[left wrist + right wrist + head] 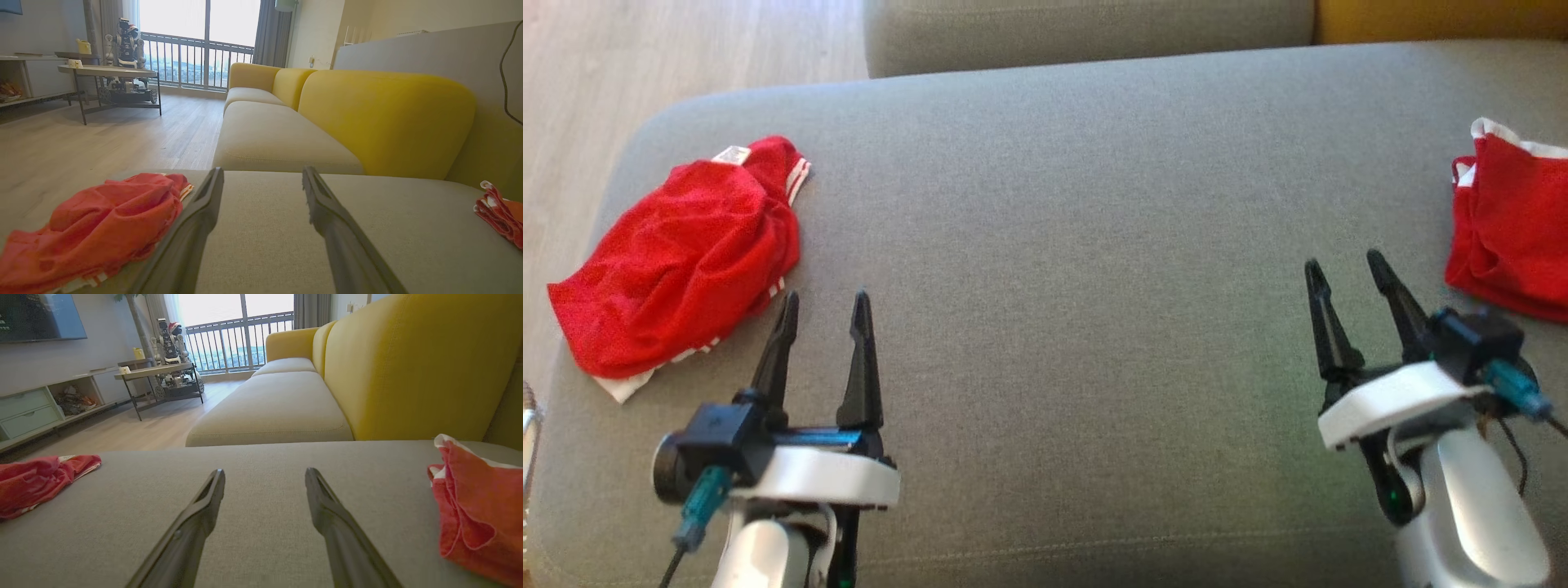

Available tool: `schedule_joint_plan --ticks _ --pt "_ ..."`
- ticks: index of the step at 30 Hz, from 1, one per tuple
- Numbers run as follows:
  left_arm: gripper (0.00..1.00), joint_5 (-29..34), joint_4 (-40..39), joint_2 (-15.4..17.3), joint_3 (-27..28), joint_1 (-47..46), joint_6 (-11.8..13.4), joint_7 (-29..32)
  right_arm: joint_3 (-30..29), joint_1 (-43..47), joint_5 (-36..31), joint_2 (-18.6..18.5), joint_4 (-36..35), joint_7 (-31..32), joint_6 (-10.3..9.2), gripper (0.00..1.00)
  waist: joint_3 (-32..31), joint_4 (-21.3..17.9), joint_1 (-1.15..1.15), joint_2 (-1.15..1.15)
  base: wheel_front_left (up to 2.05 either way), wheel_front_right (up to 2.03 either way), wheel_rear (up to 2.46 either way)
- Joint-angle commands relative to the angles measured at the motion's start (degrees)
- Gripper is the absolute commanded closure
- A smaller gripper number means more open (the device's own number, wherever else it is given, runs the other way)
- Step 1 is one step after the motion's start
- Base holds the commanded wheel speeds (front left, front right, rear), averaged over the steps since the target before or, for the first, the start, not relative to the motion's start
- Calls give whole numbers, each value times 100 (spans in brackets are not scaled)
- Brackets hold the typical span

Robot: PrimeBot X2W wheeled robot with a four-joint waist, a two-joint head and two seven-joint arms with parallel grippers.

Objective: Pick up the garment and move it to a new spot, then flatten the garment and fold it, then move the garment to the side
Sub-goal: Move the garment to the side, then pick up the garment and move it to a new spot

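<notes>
We see a broad grey sofa seat cushion [1094,245] of coarse woven fabric, and a smooth, rounded yellow upholstered backrest [408,363] rising beyond it. A crumpled red mesh garment [678,261] with white side stripes lies heaped at the cushion's left end. A second red garment [1511,237], trimmed in white, sits at the right edge. Our left gripper [825,304] hovers just beside the crumpled garment, and our right gripper [1343,263] is near the second. On both, the dark tapered fingers are spread wide and empty. The crumpled garment's small white label [731,155] is too small for us to read.
</notes>
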Motion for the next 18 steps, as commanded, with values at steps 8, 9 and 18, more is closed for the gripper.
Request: schedule_joint_plan --ticks 8,9,18 --pt "0 -9 -179 13 259 -51 42 -29 242 -13 264 50 -320 -37 -2 0 -71 129 1 0 0 0 0" --pt "0 -33 -196 13 278 -43 60 -29 248 -1 282 50 -333 -37 -2 0 -74 185 1 0 0 0 0" --pt "0 -128 -241 13 448 159 86 -29 575 106 451 50 -338 -37 -2 0 -50 963 1 0 0 0 0"
